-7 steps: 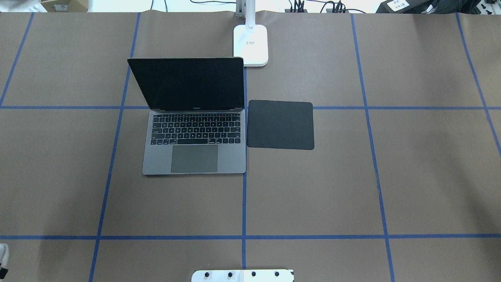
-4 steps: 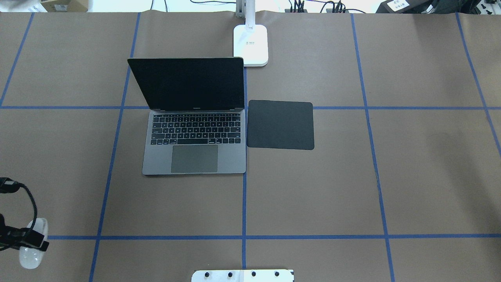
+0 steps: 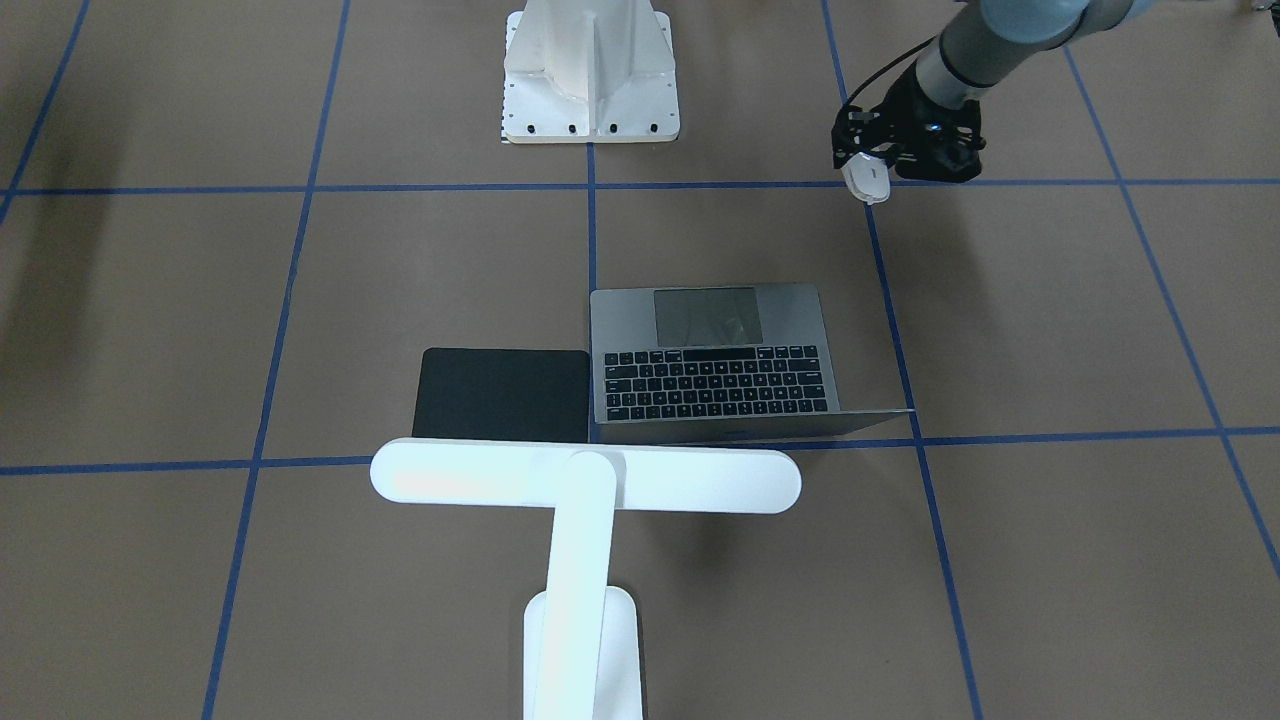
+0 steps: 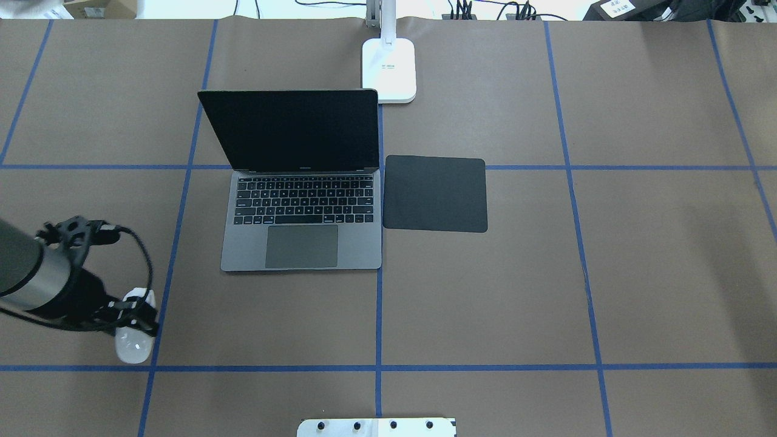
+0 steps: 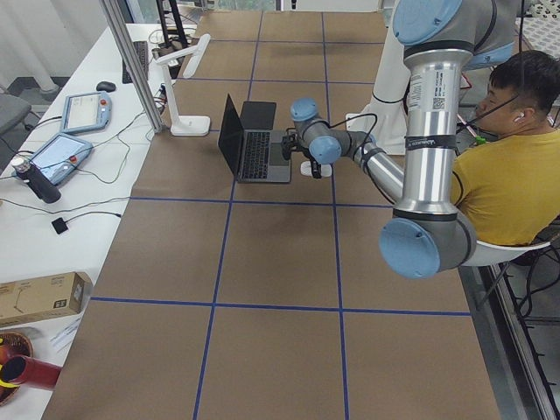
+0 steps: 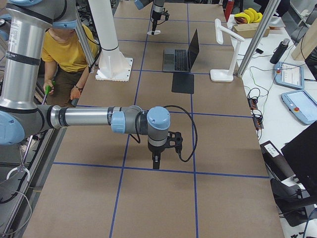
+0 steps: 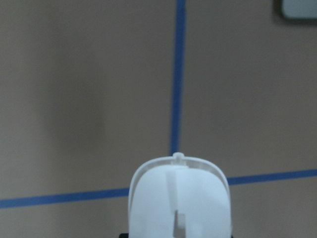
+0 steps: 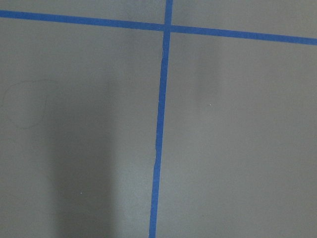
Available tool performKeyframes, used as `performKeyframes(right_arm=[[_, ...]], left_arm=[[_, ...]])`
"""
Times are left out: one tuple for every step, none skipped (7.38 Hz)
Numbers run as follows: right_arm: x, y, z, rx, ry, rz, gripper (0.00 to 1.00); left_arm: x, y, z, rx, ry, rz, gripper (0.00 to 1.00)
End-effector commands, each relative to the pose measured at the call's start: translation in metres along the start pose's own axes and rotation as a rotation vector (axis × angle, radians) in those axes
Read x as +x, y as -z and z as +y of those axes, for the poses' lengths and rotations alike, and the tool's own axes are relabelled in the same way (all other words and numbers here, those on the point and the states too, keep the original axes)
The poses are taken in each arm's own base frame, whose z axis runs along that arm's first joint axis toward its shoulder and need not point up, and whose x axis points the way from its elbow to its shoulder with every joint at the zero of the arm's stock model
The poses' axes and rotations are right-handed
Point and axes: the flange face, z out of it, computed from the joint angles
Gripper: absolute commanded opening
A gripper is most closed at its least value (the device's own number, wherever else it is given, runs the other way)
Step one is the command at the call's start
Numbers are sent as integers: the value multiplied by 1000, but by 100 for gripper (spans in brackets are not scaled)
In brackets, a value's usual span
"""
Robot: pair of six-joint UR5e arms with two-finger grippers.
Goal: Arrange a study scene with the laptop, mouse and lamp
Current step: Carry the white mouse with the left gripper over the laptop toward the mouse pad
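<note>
**Holding the mouse at the robot's left, apart from the laptop**

The left gripper is holding the mouse; its jaws are clamping on the middle of the white shell, and both ends are sticking out past the fingers. In the overhead view the mouse is hanging by a crossing of blue tape lines, well apart from the laptop, further to the robot's left and nearer to the robot; I cannot tell if it is touching the brown paper. The left wrist camera is showing the rounded end of the mouse with a tape crossing just beyond it.

The laptop is standing open with a dark screen; the black mat is lying just beside it on the robot's right. The lamp is standing on its base at the far edge of the table, near the lid's right corner; in the front view its bar head is covering the far edges of the mat and the laptop.

The right gripper is pointing down over the table at the robot's right end, near a tape line; I cannot tell whether its jaws are apart or together. A person in a yellow shirt is sitting behind the robot.
</note>
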Motion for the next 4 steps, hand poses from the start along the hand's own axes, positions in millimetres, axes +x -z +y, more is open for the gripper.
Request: performKeyframes(right_arm=[[4, -4, -1, -7, -8, 0, 100], [4, -5, -1, -8, -12, 0, 100], [5, -5, -1, -9, -15, 0, 100], [5, -5, -1, -9, -15, 0, 100]], left_arm=[[130, 21, -52, 1, 29, -24, 0], [174, 19, -76, 14, 26, -26, 0], [208, 11, -100, 20, 36, -41, 0], [252, 6, -127, 22, 45, -55, 0]])
